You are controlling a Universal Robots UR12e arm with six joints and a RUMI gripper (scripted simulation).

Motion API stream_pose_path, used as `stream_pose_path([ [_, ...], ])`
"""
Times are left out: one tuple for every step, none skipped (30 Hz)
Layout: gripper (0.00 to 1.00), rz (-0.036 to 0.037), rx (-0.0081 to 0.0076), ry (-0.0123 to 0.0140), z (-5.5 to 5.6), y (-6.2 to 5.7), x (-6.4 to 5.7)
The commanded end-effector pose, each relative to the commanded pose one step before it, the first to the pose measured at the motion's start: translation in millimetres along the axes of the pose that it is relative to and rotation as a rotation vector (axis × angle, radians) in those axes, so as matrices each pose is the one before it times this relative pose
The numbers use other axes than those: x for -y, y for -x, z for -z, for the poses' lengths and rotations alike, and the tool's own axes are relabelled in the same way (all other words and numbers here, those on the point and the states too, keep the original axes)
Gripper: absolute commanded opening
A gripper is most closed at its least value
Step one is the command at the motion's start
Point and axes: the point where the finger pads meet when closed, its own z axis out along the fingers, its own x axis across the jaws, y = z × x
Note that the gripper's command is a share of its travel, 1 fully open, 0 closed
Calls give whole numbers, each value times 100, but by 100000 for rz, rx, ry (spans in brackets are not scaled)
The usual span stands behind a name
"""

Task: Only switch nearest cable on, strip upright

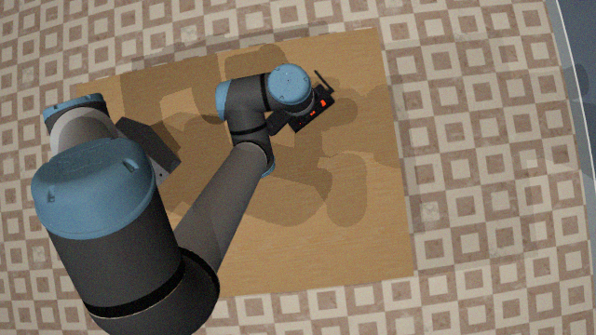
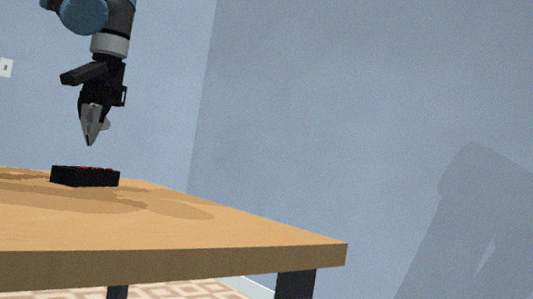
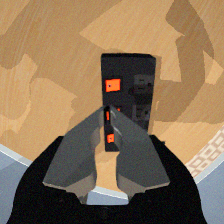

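Note:
The black power strip (image 1: 314, 115) lies flat on the wooden table with its orange switches and its sockets facing up. My wrist partly covers it in the overhead view. Its short black cable (image 1: 323, 82) sticks out of the far end. From the side the strip (image 2: 84, 175) rests near the table's back left. My gripper (image 2: 89, 141) hangs a short way above it, shut and empty, its tips pointing down. In the wrist view the strip (image 3: 127, 95) lies lengthwise below the closed fingers (image 3: 109, 114). One orange switch (image 3: 113, 85) shows clear. Two more are partly hidden behind the fingertips.
The arm's dark base plate (image 1: 148, 141) sits at the table's left side. The table's right edge (image 1: 400, 158) runs beside the strip, with checkered floor beyond. A blue wall (image 2: 352, 104) stands behind the table.

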Motion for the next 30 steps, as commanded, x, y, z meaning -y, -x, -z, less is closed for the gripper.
stream_pose_path([
  [0, -22, -115, -215, -86, -4, 224],
  [0, -1, 0, -1, 0, 0, 0],
  [0, 0, 0, 0, 0, 0, 0],
  [0, 0, 0, 0, 0, 0, 0],
  [0, 0, 0, 0, 0, 0, 0],
  [0, 0, 0, 0, 0, 0, 0],
  [0, 0, 0, 0, 0, 0, 0],
  [0, 0, 0, 0, 0, 0, 0],
  [0, 0, 0, 0, 0, 0, 0],
  [0, 0, 0, 0, 0, 0, 0],
  [0, 0, 0, 0, 0, 0, 0],
  [0, 0, 0, 0, 0, 0, 0],
  [0, 0, 0, 0, 0, 0, 0],
  [0, 0, -1, -1, -3, 0, 0],
  [0, 0, -2, -3, -7, 0, 1],
  [0, 1, -4, -5, -13, -1, 2],
  [0, 0, 0, 0, 0, 0, 0],
  [0, 0, 0, 0, 0, 0, 0],
  [0, 2, -7, -10, -20, -2, 3],
  [0, 2, -9, -14, -29, -2, 5],
  [0, 3, -12, -19, -39, -3, 6],
  [0, 4, -16, -25, -50, -4, 8],
  [0, 14, -27, -45, -63, -9, 14],
  [0, 5, -8, 0, -43, 3, 1],
  [0, 13, -9, 5, -48, 0, 0],
  [0, 6, -10, 5, -56, 0, 0],
  [0, 3, -11, 6, -63, 0, 0],
  [0, 3, -12, 6, -70, 0, 0],
  [0, 2, -8, 6, -77, 1, -1],
  [0, -2, 1, 4, -82, 3, -2],
])
